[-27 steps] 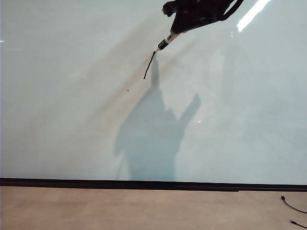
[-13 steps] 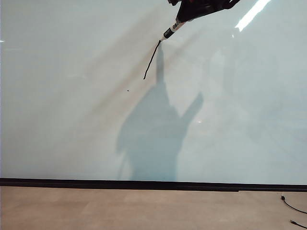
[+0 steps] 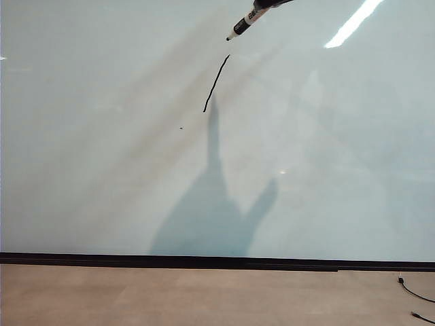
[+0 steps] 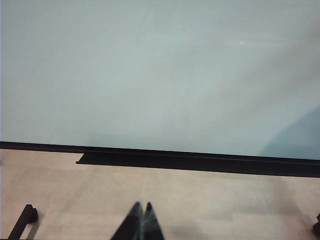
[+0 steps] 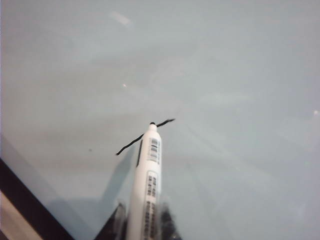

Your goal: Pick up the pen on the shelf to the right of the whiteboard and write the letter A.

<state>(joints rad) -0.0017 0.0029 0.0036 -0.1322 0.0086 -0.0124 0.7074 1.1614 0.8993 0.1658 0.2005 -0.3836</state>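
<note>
Black marker ink is being shown as a single slanted stroke (image 3: 216, 83) near the top edge of the whiteboard (image 3: 326, 170), the only part of the letter A so far on the surface. The pen (image 3: 245, 22) is being held just above the stroke's upper end, tip pointing down and to the left, clear of the line. The right gripper (image 5: 142, 220) is being kept closed narrowly on the pen's white barrel, its body almost wholly cut off by the top edge of the exterior view. A tiny dark speck (image 3: 181, 127) is being seen just below and left of the stroke. The left gripper (image 4: 141, 222) is being held low over the pale floor (image 4: 225, 200) in front of the board's black bottom strip (image 4: 200, 162), its jaws pressed together on nothing.
</note>
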